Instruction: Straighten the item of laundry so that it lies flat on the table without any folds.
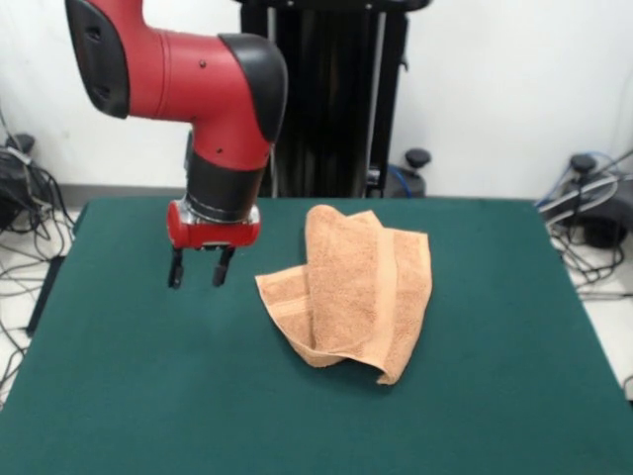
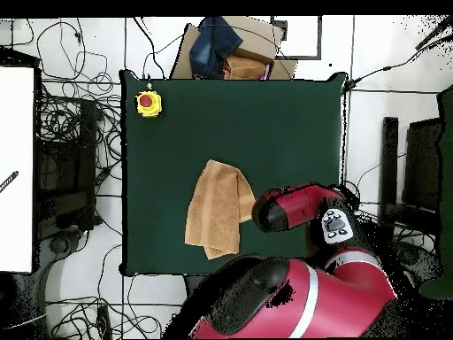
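You see the towel (image 1: 351,292) lying folded over on itself near the middle of the table (image 1: 119,396), with one flap doubled across the rest and a woven band running along the top layer. In the overhead view the towel (image 2: 218,209) shows as a rumpled, narrow shape on the green table (image 2: 292,115), nowhere near spread out.

Your arm (image 1: 188,79) reaches in from above and bends down at the wrist, so the claw (image 1: 199,267) points straight down beside the towel, clear of it and not touching it. The two dark fingers (image 1: 176,268) stand apart with a gap between them and nothing held. Their tips hang just above the tabletop.

From above, the arm's red and black wrist (image 2: 287,208) sits just beside the towel's edge. A yellow box with a red button (image 2: 148,103) rests at a table corner, well apart from the towel.
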{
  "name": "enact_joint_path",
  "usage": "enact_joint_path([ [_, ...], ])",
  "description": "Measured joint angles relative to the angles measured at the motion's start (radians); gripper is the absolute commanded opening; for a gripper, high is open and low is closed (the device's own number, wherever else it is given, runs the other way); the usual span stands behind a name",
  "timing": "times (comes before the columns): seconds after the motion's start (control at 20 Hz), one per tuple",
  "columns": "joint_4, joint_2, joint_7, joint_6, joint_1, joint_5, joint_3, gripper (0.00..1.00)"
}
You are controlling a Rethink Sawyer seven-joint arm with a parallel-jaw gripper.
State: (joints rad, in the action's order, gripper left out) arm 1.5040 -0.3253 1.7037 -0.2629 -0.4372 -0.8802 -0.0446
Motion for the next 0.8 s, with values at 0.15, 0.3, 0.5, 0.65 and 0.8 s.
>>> enact_joint_path([
  [0.15,0.000,-0.002,0.000,0.002,-0.007,0.005,-0.001,1.00],
  [0.3,0.000,-0.001,0.000,0.002,-0.023,0.015,-0.011,1.00],
  [0.5,-0.001,0.000,0.000,0.002,-0.041,0.031,-0.013,1.00],
  [0.65,-0.007,0.001,0.000,0.002,-0.038,0.031,-0.013,1.00],
  [0.8,-0.028,0.002,0.000,0.002,-0.023,0.031,-0.013,1.00],
])
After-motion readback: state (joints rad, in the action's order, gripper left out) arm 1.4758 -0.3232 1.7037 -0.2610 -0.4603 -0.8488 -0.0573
